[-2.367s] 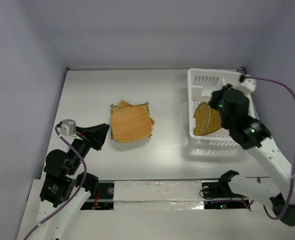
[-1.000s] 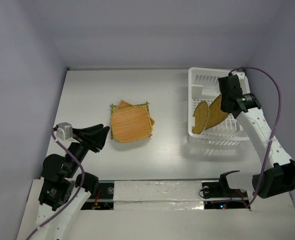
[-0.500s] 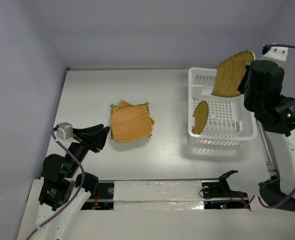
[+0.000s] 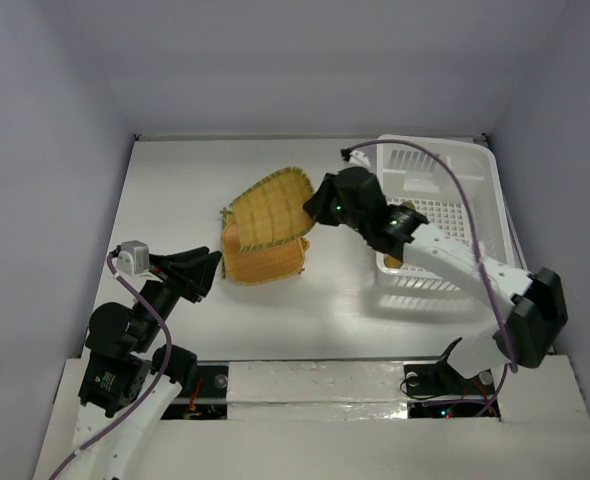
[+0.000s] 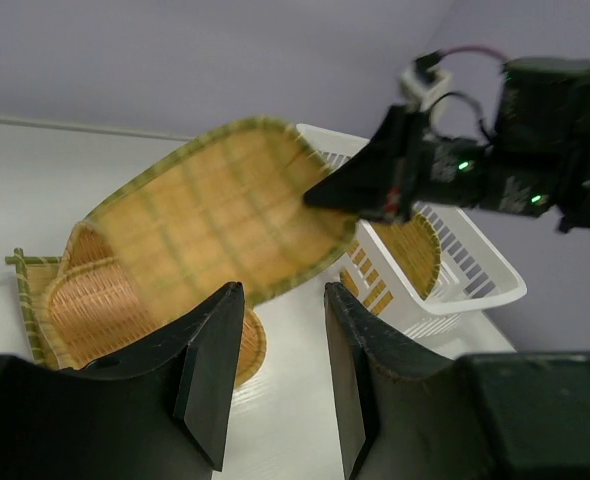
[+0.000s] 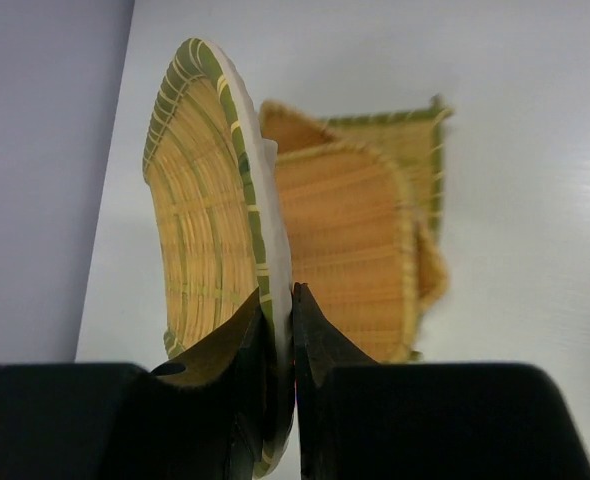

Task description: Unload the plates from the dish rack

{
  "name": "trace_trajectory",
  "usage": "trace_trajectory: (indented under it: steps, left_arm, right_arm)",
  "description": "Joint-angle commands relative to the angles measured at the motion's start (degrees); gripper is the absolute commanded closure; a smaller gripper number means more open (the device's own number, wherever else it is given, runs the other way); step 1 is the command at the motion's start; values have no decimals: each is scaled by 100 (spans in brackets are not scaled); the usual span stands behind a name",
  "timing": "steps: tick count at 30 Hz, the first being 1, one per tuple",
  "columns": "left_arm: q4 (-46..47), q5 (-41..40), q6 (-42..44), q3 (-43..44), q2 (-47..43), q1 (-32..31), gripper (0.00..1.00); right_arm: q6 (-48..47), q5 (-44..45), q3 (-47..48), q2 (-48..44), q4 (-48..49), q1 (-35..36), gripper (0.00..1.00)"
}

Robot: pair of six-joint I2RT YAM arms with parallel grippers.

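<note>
Overhead view: right gripper clamped on the rim of the rectangular plate. Half a second ago it was raised over the dish rack; now it hangs tilted above the stack of plates. Left gripper sits near the stack.

Left wrist view: jaws apart, nothing between them. The remaining plate leans upright in the rack.

Right wrist view: fingers pinch the rim edge-on, with the stack below.

Judgement: lower and release next; one plate is left to unload.
</note>
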Motion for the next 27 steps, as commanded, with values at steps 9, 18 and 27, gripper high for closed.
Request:
trace_trajectory:
  steps: [9,18,27]
  left_arm:
    - [189,-69,-36,3,54,-2,65]
    - [197,-51,-36,3,54,-2,65]
    - [189,-51,-36,3,54,-2,65]
  right_arm:
    - [1705,-662,-566,1106,3343,466,100]
    - [1969,-662,-1357,1264,3853,466,100]
    - [2197,-548,-1831,1387,4082,466,100]
